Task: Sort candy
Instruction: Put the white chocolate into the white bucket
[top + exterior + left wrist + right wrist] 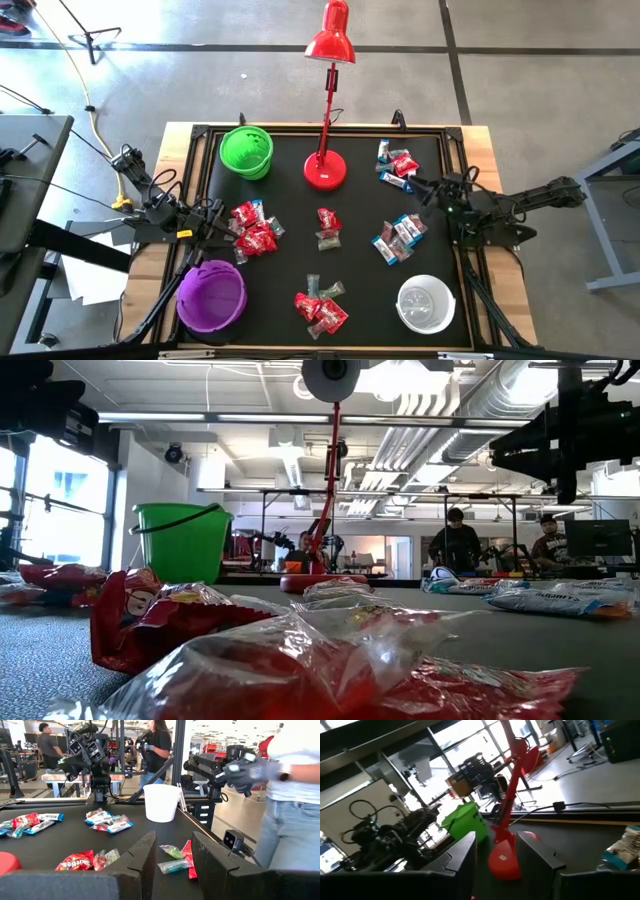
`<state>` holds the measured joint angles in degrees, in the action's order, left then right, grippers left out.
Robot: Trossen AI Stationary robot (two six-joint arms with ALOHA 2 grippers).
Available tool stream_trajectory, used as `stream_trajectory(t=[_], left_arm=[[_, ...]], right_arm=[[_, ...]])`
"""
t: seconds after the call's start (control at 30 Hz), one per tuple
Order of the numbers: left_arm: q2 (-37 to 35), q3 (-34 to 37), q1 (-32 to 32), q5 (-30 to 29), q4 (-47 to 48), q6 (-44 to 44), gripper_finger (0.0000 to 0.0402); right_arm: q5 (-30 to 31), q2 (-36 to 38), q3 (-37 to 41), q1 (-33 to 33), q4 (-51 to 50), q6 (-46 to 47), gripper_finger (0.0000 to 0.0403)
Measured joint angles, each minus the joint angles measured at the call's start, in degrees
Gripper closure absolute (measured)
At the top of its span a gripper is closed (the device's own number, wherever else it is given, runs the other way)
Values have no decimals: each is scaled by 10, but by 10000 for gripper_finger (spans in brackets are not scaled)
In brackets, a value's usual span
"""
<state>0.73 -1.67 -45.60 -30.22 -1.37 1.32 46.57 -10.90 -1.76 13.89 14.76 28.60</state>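
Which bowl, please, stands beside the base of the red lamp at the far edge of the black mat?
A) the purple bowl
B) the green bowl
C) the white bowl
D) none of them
B: in the high view the green bowl sits next to the red lamp base at the mat's far edge, while the purple bowl and the white bowl stand at the near corners.

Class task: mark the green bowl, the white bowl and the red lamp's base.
green bowl (246,152), high view, inner floor.
white bowl (426,304), high view, inside wall.
red lamp's base (325,171), high view, domed top.
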Motion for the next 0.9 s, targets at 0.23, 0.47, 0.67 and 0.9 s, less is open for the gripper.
stream_trajectory(t=[0.23,0.47,0.67,0.9], left_arm=[[0,0,0,0,0,0,296],[0,0,0,0,0,0,296],[0,0,0,0,0,0,296],[0,0,0,0,0,0,296]], right_arm=[[-106,0,-6,0,22,-1,273],[-123,0,-107,0,-65,-55,273],[-90,-12,-225,0,-131,-159,273],[-66,-25,-301,0,-179,-181,273]])
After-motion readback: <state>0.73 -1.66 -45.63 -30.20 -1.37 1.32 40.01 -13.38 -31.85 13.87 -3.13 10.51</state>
